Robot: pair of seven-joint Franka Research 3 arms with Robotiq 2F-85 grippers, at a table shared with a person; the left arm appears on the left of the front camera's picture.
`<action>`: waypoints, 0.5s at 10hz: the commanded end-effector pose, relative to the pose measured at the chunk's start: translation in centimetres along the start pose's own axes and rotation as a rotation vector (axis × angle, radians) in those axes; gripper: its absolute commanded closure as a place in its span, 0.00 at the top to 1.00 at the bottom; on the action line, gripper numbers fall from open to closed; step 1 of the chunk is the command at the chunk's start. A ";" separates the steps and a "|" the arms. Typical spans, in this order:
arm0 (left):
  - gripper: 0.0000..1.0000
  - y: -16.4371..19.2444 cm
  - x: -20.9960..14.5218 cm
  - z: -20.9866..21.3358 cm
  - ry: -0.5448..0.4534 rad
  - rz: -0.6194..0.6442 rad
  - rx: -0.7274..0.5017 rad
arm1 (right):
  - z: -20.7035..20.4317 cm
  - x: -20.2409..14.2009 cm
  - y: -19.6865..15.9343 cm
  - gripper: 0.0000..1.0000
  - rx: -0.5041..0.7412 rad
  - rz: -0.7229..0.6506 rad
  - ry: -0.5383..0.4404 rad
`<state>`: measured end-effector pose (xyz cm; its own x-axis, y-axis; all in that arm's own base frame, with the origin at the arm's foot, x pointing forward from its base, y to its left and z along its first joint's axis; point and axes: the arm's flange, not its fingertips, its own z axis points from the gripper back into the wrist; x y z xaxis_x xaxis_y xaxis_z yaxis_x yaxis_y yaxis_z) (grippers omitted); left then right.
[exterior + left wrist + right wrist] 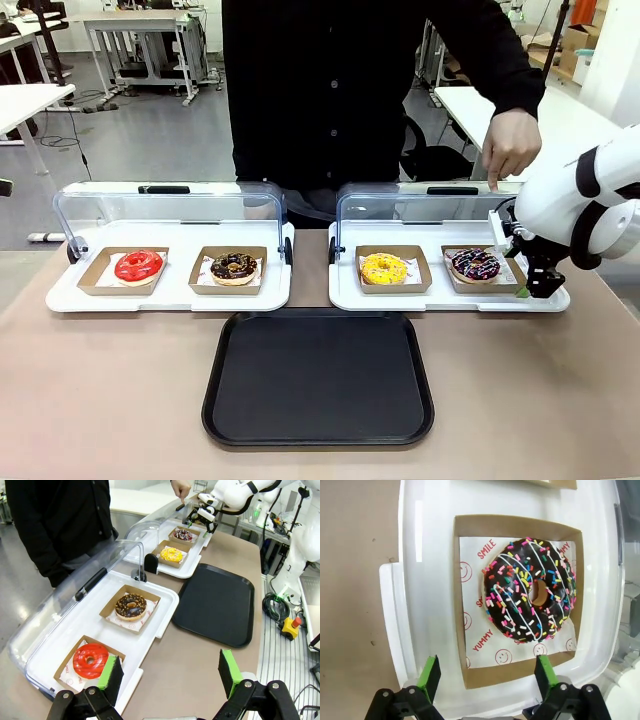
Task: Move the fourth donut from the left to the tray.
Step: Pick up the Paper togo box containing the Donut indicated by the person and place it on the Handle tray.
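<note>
The fourth donut (475,264) (183,534) (530,597) has dark chocolate glaze, pale stripes and coloured sprinkles. It lies in a small brown cardboard tray (517,526) at the right end of the right white tray. My right gripper (530,285) (486,675) (202,520) is open just beside that cardboard tray's right edge, its green pads spread about as wide as the cardboard and holding nothing. The black tray (318,380) (215,602) lies bare at the table's front middle. My left gripper (170,672) hangs open high off to the left, well away from the red donut.
A red donut (138,266) and a crumb-topped chocolate donut (234,267) sit in the left white tray (170,295). A yellow donut (384,268) shares the right white tray (440,298). Both clear lids stand open. The person's hand (508,145) points down behind the right lid.
</note>
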<state>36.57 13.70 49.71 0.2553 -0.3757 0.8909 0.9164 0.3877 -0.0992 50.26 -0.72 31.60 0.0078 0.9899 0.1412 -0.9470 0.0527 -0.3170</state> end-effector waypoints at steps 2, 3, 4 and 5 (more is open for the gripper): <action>1.00 0.1 0.2 0.1 -0.027 -0.020 -0.002 | -0.5 0.1 -0.9 1.00 -0.002 -0.017 0.028; 1.00 0.1 0.2 0.1 -0.027 -0.020 -0.002 | -0.5 0.1 -0.8 1.00 0.001 -0.014 0.030; 1.00 0.1 0.2 0.1 -0.027 -0.020 -0.002 | -0.5 0.0 -0.8 0.41 0.018 -0.008 0.035; 1.00 0.1 0.2 0.1 -0.027 -0.020 -0.002 | -0.5 0.1 -0.7 0.41 0.028 -0.012 0.040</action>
<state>36.57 13.70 49.71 0.2553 -0.3756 0.8909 0.9164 0.3877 -0.0992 50.57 -0.92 31.04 0.0172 0.9916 0.1284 -0.9513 0.0558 -0.3032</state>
